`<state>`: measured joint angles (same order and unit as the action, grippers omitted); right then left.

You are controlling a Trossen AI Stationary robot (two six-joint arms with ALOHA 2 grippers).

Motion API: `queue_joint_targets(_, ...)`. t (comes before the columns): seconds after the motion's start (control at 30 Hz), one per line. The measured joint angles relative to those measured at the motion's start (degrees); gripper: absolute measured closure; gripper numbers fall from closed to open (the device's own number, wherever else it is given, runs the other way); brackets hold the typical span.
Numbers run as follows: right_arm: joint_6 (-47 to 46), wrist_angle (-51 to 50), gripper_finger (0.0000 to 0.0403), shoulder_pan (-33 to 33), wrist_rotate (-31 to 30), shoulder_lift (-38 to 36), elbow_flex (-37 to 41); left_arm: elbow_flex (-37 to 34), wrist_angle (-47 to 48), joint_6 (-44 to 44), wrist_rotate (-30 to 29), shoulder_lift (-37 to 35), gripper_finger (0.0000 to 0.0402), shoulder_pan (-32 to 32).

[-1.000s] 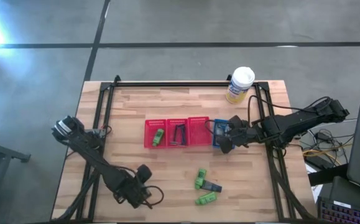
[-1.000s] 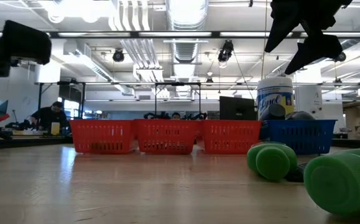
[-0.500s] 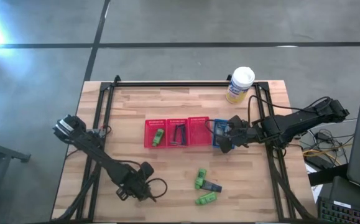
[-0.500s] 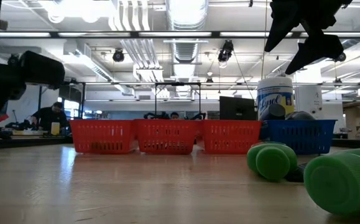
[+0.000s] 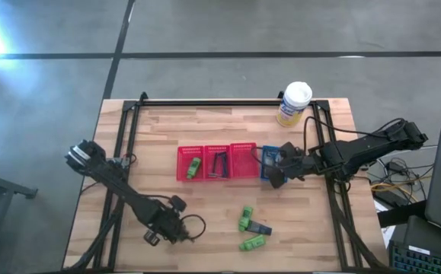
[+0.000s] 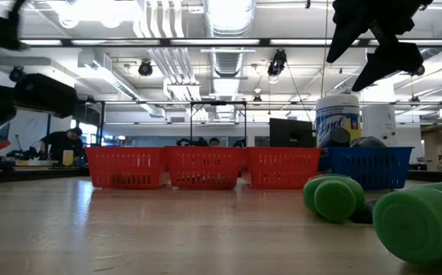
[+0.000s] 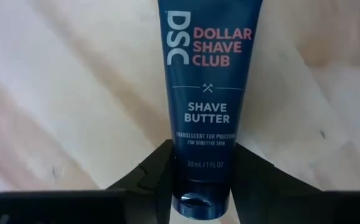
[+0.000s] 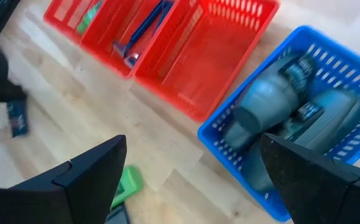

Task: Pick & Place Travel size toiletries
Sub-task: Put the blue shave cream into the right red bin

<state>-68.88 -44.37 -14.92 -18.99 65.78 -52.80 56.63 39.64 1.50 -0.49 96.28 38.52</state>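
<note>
1. Sorted so far: a green mini tube (image 5: 193, 167) lies in the left red basket (image 5: 190, 162), two razors (image 5: 218, 164) in the middle red basket (image 5: 219, 162), and grey mini bottles (image 8: 273, 109) in the blue basket (image 8: 329, 68). The right red basket (image 8: 214, 56) looks empty.
2. Left gripper (image 5: 176, 230) is low over the near left of the table, fingers closed around a dark blue shave butter tube (image 7: 203, 93) at its cap end (whether it is lifted I cannot tell).
3. Right gripper (image 5: 275, 173) hovers over the blue basket, fingers wide apart, nothing between them.
4. Still loose on the table (image 5: 319, 228): two green tubes (image 5: 246, 219) (image 5: 252, 243) and a small dark item (image 5: 261, 228) between them.
5. Judgement: well under way; the held tube and three loose items are left.
</note>
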Motion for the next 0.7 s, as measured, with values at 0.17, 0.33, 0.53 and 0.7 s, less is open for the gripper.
queue_joint_targets(0.17, 0.26, 0.81, 0.0039, 0.02, 4.27, 0.0, 0.0, 0.09, 0.39, 14.05, -0.18, -3.09, 0.0278, -1.85)
queue_joint_targets(0.33, 2.15, 5.63, 0.0039, 2.17, 8.47, 0.0, 0.0, 0.09, 0.02, 17.94, -7.53, -9.1, 0.0278, -4.85)
queue_joint_targets(0.53, 4.95, 13.82, 0.0039, 6.84, 12.85, 0.0, 0.0, 1.82, -6.07, 15.05, -21.17, -13.46, 0.0278, -11.61)
queue_joint_targets(0.7, 6.09, 17.24, 0.0039, 9.1, 14.71, 0.0, 0.0, 5.36, -10.02, 8.62, -25.27, -11.16, 0.0278, -19.12)
